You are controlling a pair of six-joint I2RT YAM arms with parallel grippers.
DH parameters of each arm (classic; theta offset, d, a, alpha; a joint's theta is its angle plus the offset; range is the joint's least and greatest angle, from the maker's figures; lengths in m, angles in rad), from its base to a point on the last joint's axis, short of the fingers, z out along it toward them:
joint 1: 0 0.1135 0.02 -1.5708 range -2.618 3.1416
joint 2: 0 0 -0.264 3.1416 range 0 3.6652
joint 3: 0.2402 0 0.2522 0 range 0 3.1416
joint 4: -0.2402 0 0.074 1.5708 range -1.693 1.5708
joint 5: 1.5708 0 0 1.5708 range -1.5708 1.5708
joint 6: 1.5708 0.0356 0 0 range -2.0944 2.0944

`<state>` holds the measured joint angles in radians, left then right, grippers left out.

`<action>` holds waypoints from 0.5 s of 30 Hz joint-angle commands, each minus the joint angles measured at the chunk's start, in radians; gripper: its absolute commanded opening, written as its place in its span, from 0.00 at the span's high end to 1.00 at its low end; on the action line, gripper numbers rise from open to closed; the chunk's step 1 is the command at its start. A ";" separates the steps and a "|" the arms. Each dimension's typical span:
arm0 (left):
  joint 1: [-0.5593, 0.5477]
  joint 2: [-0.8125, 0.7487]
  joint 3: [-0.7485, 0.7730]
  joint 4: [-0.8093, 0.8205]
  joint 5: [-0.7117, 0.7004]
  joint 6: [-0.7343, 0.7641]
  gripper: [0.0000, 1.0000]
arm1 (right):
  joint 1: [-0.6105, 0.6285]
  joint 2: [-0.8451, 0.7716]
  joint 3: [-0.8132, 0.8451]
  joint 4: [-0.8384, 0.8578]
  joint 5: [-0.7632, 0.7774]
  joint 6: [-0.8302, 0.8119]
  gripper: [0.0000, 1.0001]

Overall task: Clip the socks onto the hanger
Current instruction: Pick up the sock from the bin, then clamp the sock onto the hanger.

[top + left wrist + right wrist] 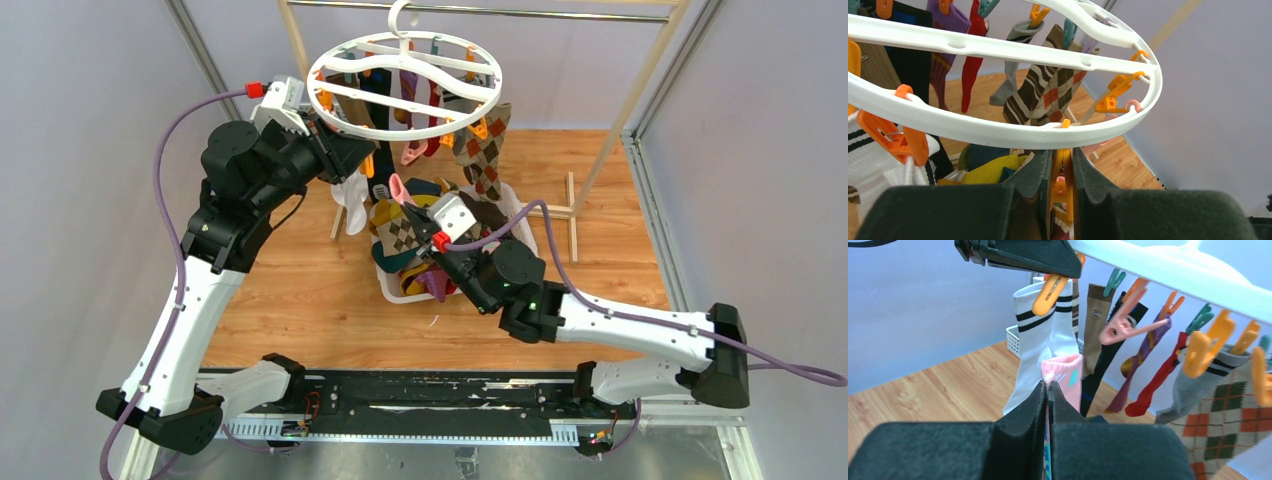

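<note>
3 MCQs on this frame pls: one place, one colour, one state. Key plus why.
1. Where is the loose sock pile?
A) in the basket below the hanger
B) on a chair
C) on a shelf

2. What colour is the clip between the left fingers?
A) teal
B) pink
C) orange

3. The right fingers are:
A) wide open
B) shut on a pink sock
C) shut on a clip

Key:
1 A, the top view shows the pile inside the basket's white walls.
2 C, the left wrist view shows orange plastic pinched there.
3 B, the right wrist view shows pink fabric rising from the closed pair.
</note>
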<state>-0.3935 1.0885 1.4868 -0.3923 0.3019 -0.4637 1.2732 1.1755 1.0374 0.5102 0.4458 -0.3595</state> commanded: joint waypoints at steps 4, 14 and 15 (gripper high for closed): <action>-0.004 -0.017 0.023 -0.054 0.014 0.005 0.99 | -0.007 0.135 0.006 0.342 0.079 0.061 1.00; -0.004 -0.010 0.030 -0.056 -0.016 0.001 0.99 | 0.008 0.295 0.087 0.543 0.181 0.014 1.00; -0.004 -0.010 0.028 -0.053 -0.021 -0.003 0.99 | 0.010 0.309 0.098 0.548 0.182 0.010 1.00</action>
<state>-0.3935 1.0885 1.4948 -0.4011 0.2882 -0.4637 1.2736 1.4483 1.0691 0.9276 0.5804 -0.3351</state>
